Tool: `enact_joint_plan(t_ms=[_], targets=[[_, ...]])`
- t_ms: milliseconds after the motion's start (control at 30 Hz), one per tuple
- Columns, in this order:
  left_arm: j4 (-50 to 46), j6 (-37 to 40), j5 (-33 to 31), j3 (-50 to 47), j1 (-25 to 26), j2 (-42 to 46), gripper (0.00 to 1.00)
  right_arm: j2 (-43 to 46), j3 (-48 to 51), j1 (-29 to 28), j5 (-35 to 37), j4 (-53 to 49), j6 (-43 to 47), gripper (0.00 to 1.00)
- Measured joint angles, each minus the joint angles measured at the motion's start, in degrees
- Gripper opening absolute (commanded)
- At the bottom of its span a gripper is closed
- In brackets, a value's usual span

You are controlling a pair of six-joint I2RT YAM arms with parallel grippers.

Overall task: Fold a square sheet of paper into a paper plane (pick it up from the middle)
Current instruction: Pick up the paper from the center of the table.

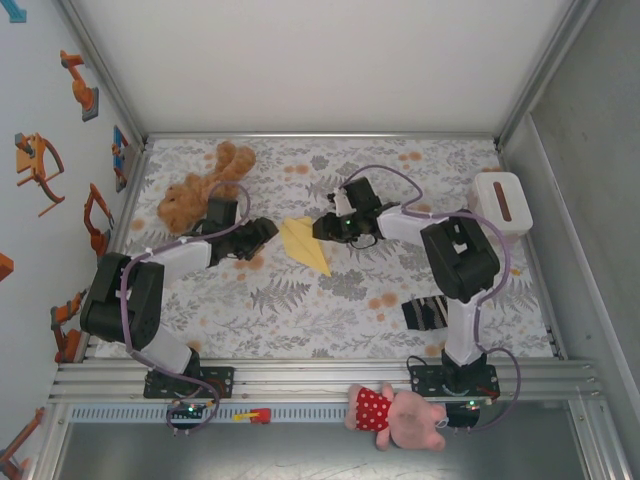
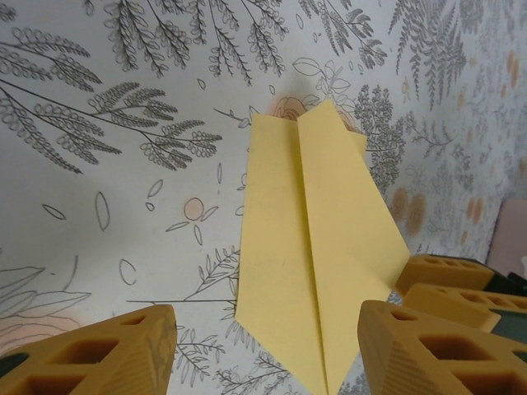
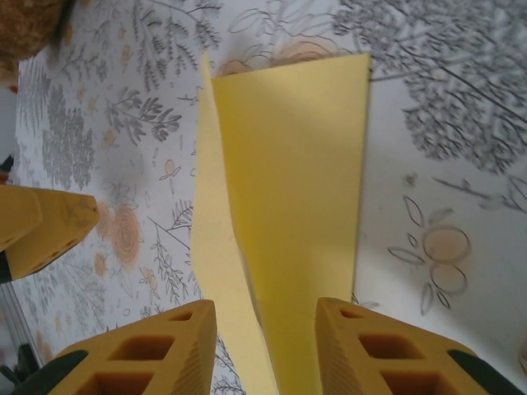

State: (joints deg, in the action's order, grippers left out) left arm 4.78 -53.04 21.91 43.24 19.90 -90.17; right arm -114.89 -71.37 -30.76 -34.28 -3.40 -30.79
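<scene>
Top external: I see a narrow pale-yellow paper plane (image 1: 305, 244) lying free at the desk (image 1: 330, 310) middle, left tool (image 1: 268, 233) and right tool (image 1: 320, 228) flanking it, both parted.

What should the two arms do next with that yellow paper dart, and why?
Probably close the right gripper on the paper's edge. The paper plane looks folded, with a centre crease, and lies on the table; the left gripper and right gripper stand open either side, so neither seems to hold it.
</scene>
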Motion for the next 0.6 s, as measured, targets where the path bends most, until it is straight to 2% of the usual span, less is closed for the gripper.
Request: enact_joint_plan(t_ms=[100,233,433,600], targets=[[2.1,-1.0,0.6,-0.6,0.0,0.0,0.61,-1.2,-1.7,0.0,-1.7,-0.4,2.1,0.25],[3.8,-1.6,1.2,-0.7,0.0,0.0,0.62,-3.1,-3.4,0.0,-3.3,-0.9,4.4,0.21],[4.7,-1.6,1.9,-0.7,0.0,0.4,0.62,-3.7,-3.8,0.0,-4.8,-2.0,7.0,0.01],[5.0,-1.6,2.3,-0.7,0.0,2.8,0.63,-2.8,-3.9,0.0,-5.4,-1.2,6.8,0.0]])
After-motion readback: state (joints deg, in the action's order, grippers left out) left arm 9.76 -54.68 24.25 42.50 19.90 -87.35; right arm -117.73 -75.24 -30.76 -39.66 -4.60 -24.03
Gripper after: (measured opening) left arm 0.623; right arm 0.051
